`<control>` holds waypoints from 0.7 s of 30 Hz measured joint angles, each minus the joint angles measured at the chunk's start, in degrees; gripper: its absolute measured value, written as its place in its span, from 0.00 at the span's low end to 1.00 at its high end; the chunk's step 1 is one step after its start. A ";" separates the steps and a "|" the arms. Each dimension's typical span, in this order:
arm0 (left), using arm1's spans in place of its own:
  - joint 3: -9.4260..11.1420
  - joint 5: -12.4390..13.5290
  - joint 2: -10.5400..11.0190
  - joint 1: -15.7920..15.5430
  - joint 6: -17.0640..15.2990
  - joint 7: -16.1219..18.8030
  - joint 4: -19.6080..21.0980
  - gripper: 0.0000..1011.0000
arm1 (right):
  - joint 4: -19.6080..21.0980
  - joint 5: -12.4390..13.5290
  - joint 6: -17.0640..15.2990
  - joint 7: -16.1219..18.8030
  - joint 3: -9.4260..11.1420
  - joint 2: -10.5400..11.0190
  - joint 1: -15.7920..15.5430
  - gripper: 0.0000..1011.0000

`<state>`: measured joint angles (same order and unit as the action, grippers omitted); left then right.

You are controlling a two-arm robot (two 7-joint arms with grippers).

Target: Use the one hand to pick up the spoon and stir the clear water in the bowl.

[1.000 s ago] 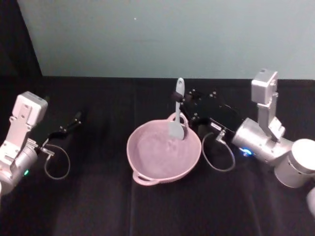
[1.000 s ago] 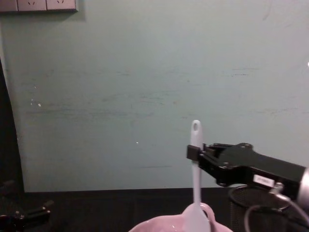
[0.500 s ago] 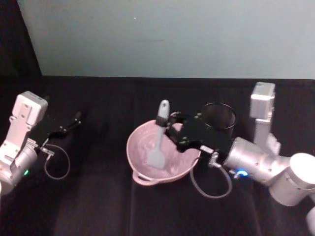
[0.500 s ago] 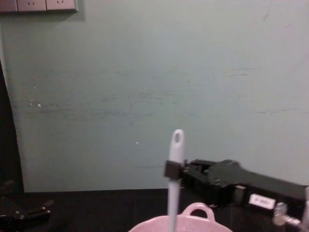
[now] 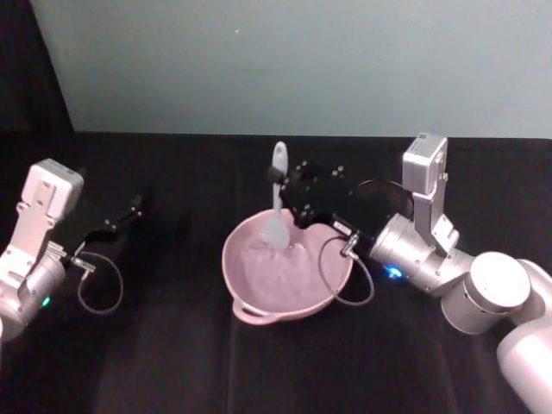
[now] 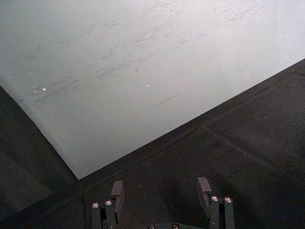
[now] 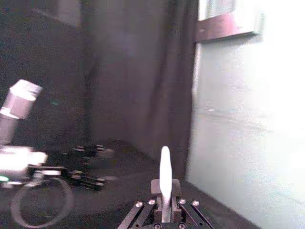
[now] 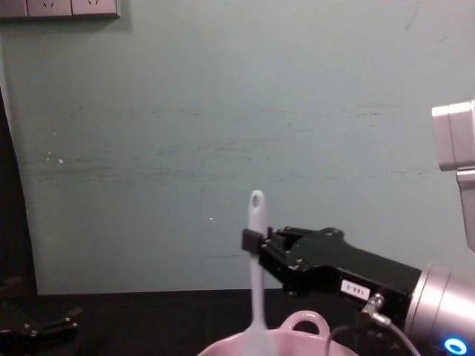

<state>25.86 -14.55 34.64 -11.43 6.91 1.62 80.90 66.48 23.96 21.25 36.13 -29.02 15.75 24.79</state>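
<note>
Head view: the right gripper point(image 5: 278, 175) is seen reaching in from the right, over the far rim of the pink bowl point(image 5: 251, 311). Its jaws are closed tight on the upper handle of the white spoon point(image 5: 276, 203), just below the small hole at the tip. The spoon is held nearly upright, blade down, and is set inside the bowl at its far side. The water point(image 5: 280, 274) is made out only as faint glints on the pink; whether the blade is dipped in it cannot be told.

Chest view: the spoon is seen vertical, pinched at the very front of the gripper, with the handle tip standing clear above the jaws.

A black mesh cup point(image 5: 385, 197) is partly hidden behind the right gripper's wrist.

The left gripper point(image 5: 128, 212) is parked well to the left over the black table point(image 5: 172, 362). In the left wrist view its jaws are seen spread apart, with nothing held.
</note>
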 joint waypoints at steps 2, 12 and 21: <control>0.00 0.00 0.00 0.00 0.00 0.00 0.00 1.00 | -0.82 -2.05 1.07 -2.14 0.71 -0.08 0.35 0.11; 0.00 0.00 0.00 0.00 0.00 0.00 0.00 1.00 | 3.13 -3.02 0.16 -3.07 3.65 3.08 -2.08 0.11; 0.00 0.00 0.00 0.00 0.00 0.00 0.00 1.00 | 11.94 4.41 -5.71 3.71 4.36 6.97 -8.82 0.11</control>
<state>25.86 -14.55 34.65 -11.43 6.91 1.62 80.90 78.42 28.37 15.54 39.84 -24.66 22.71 15.97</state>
